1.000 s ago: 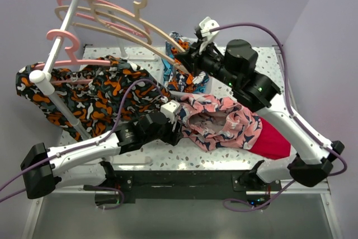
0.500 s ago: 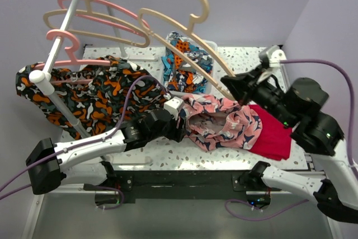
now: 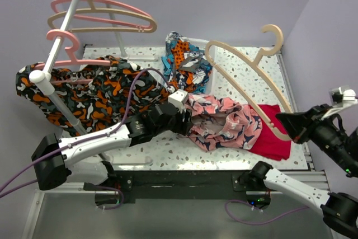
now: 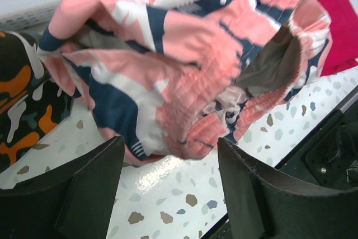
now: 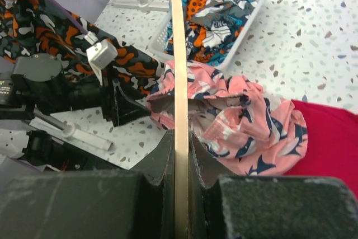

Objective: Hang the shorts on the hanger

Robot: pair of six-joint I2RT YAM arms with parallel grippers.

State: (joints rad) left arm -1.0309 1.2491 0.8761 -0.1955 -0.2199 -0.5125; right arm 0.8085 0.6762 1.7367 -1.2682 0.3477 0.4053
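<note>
The salmon-pink shorts with navy and white print lie crumpled on the speckled table, also in the left wrist view and the right wrist view. My left gripper is open at the shorts' left edge, its fingers low over the table with the fabric just ahead of them. My right gripper is shut on the lower end of the beige hanger, held in the air over the table's right side; the hanger's bar runs up between the jaws.
A plain red cloth lies under the shorts' right side. A white basket holds blue-orange clothes behind them. A black-orange patterned garment hangs over a rack pole at left. Pink and tan hangers hang on the rack.
My right arm has swung the beige hanger off the rack and far to the right, pulling back toward the table's right edge. My left gripper has edged closer to the shorts.
</note>
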